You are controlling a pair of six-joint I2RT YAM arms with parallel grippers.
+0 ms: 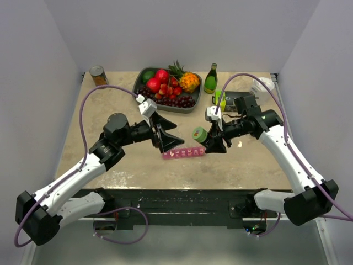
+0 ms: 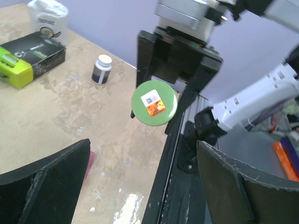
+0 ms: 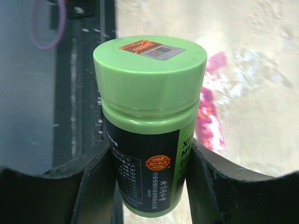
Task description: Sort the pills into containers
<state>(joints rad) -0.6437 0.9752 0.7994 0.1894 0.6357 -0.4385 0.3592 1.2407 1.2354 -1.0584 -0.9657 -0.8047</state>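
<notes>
The pink pill organizer lies on the table between the two arms; it also shows blurred in the right wrist view, and a sliver of it shows by the left finger. My right gripper is shut on a dark bottle with a green cap and holds it tipped on its side high above the organizer's right end, cap toward the left arm. My left gripper is open and empty, just left of the bottle and above the organizer's left end. No loose pills show.
A tray of fruit sits at the back centre, a green glass bottle beside it, a can at the back left. A black-and-green box, a small dark-and-white bottle with a white cap and a white bag stand at the right rear.
</notes>
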